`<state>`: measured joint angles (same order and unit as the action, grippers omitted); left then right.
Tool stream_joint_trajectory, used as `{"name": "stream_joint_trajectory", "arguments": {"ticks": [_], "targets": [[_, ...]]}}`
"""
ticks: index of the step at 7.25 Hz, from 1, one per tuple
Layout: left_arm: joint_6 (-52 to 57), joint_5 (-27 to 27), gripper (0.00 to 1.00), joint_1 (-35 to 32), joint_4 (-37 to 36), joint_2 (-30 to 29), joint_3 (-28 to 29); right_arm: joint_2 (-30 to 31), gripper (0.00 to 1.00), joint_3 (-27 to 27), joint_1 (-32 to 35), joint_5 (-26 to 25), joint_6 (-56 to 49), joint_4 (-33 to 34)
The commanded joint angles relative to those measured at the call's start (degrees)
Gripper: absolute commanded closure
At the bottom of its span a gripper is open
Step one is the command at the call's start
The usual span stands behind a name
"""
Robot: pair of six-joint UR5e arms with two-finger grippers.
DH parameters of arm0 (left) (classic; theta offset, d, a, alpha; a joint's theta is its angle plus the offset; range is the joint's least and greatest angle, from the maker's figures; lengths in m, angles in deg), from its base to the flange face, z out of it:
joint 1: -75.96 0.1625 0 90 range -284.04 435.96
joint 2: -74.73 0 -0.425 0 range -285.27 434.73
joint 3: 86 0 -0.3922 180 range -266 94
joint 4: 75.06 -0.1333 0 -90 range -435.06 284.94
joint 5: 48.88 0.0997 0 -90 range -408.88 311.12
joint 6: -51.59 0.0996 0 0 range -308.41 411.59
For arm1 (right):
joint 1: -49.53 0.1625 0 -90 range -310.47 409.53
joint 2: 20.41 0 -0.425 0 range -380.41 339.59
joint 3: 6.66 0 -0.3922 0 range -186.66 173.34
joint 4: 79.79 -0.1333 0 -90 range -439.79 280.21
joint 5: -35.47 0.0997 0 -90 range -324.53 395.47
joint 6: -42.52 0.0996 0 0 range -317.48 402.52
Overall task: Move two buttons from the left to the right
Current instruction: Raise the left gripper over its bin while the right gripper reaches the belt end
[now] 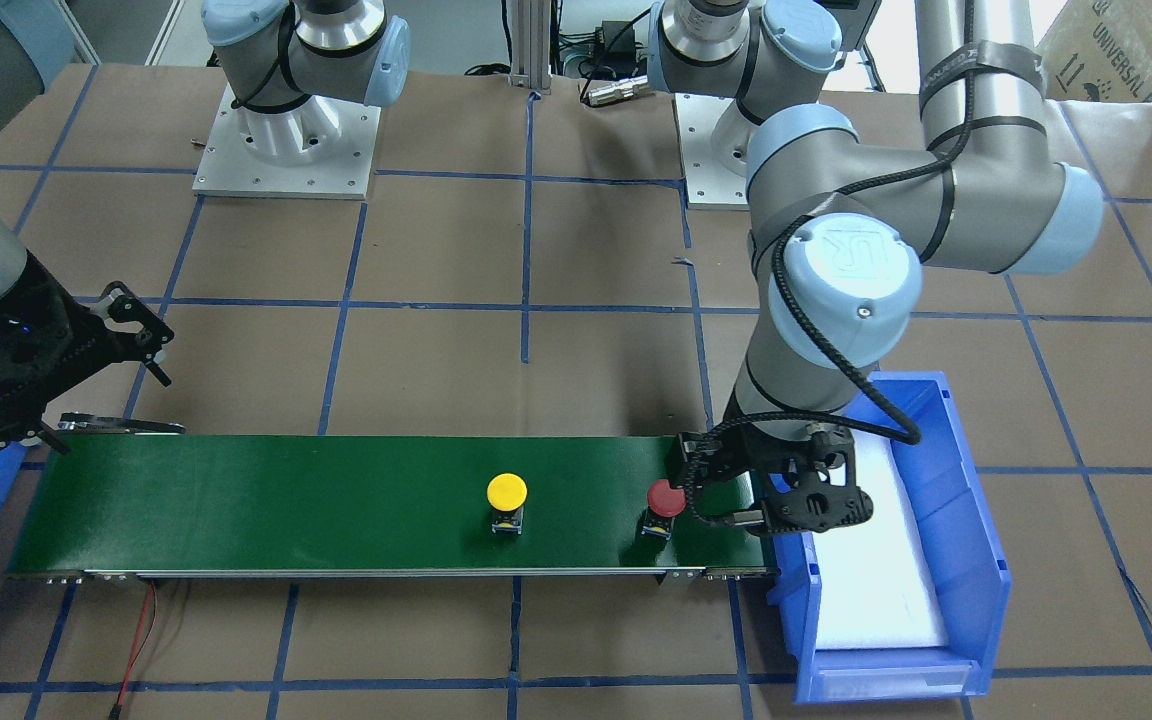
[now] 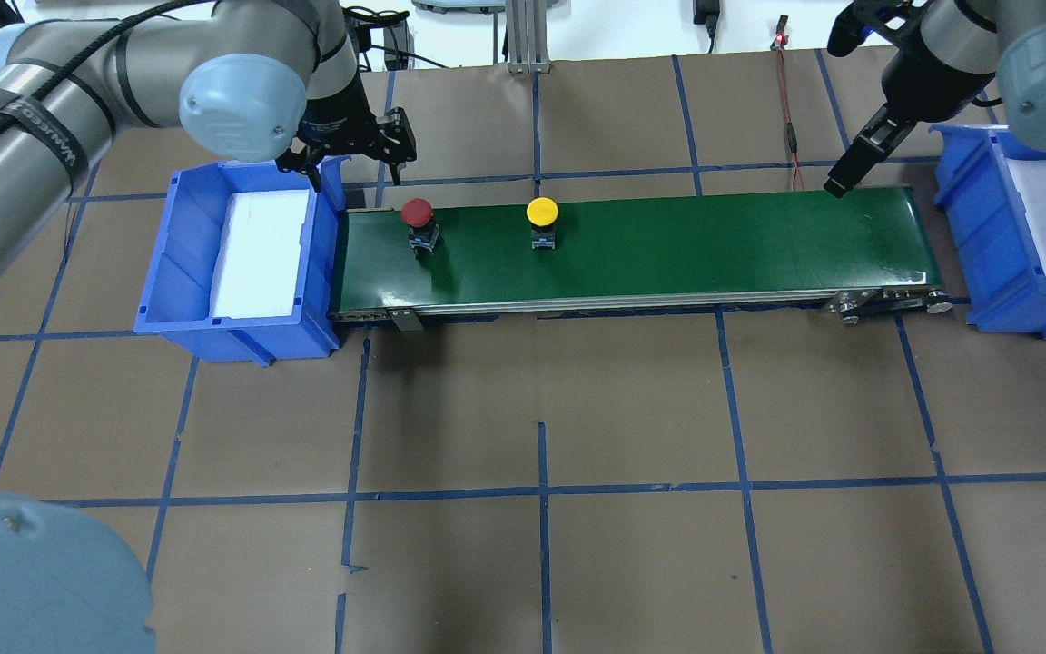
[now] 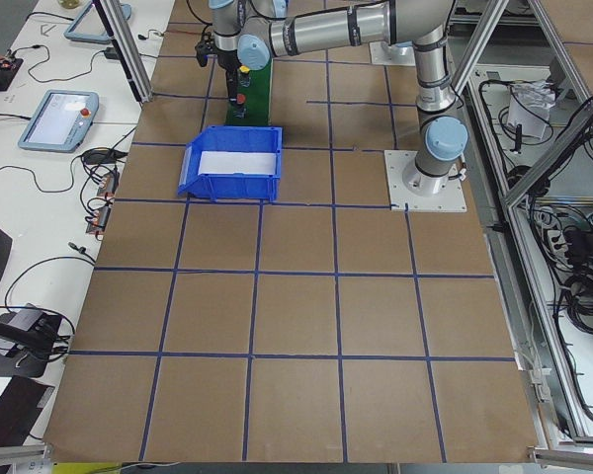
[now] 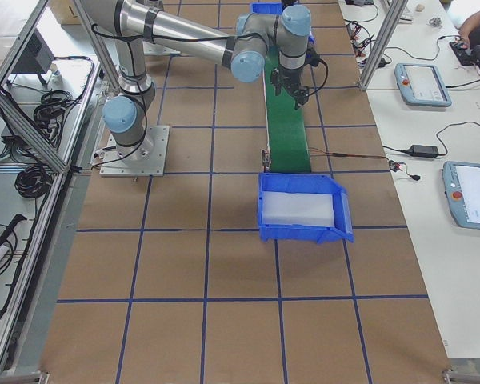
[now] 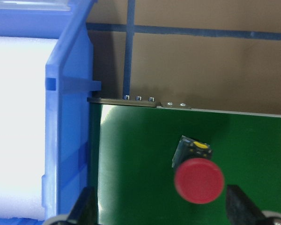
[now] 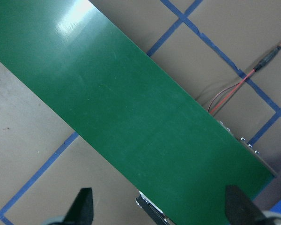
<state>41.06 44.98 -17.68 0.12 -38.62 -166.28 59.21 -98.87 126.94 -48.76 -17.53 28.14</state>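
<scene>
A red mushroom-head push-button (image 2: 417,213) and a yellow-capped twin (image 2: 542,212) stand upright on small black-grey square bases on a smooth green conveyor belt (image 2: 668,254). The red one is near the belt's end on the robot's left, the yellow one apart from it, closer to the middle.

The left pincer (image 5: 161,208) hangs over that end of the belt, spread wide and gripping nothing. In its wrist view the glossy round red cap sits between the two black fingertips, closer to one, touching neither.

At the far end, the right pincer (image 6: 161,206) is also spread wide and empty, poised above bare belt.

A blue plastic bin (image 2: 178,263) lined with white foam (image 2: 260,254) abuts the belt's left end, and a second blue bin (image 2: 968,227) sits at the right end. Everything rests on a desk (image 2: 541,409) covered in matte brown paper and gridded with blue tape.
</scene>
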Motion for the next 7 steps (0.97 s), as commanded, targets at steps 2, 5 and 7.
{"name": "stream_joint_trajectory", "arguments": {"ticks": [2,5,7], "targets": [[6.03,-2.98,0.01,6.8,8.9,8.19,-1.36,-1.92,0.0,-1.04,-0.78,0.13,-26.14,6.75],[9.74,-3.15,0.0,6.72,12.8,13.94,-4.53,-9.12,0.0,0.71,-4.1,-0.33,-33.12,10.2],[8.78,-5.25,0.0,5.06,12.11,12.81,-3.32,-9.58,0.0,0.89,-4.56,-0.24,-37.21,9.76]]}}
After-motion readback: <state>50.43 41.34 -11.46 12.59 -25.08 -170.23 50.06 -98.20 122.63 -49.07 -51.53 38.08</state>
